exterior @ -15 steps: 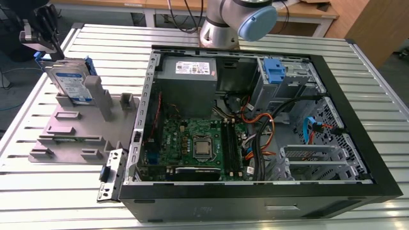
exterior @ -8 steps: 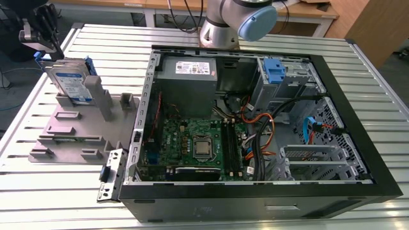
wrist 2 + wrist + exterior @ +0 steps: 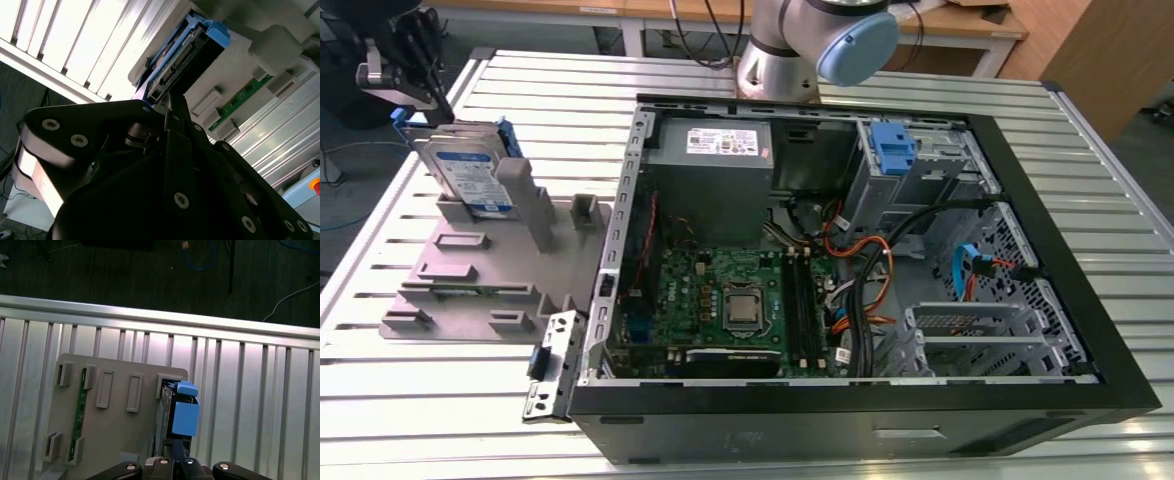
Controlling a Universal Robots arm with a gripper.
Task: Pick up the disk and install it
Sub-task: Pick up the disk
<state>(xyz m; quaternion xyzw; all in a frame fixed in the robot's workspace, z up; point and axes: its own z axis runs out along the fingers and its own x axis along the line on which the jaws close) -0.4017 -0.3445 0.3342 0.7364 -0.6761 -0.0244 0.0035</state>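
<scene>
silver disk [image 3: 467, 172] stands upright in a grey holder [image 3: 460, 262] on the table [image 3: 427, 400], tool [image 3: 171, 104] at its top edge, clenched or not i cannot tell; pick-up is in hand, likely needing a straight lift.

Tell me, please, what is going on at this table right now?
A robot arm has its hand right at the top end of the disk, which stands upright in the grey holder on the exterior view's left of the open computer case. The disk is not yet installed.
</scene>
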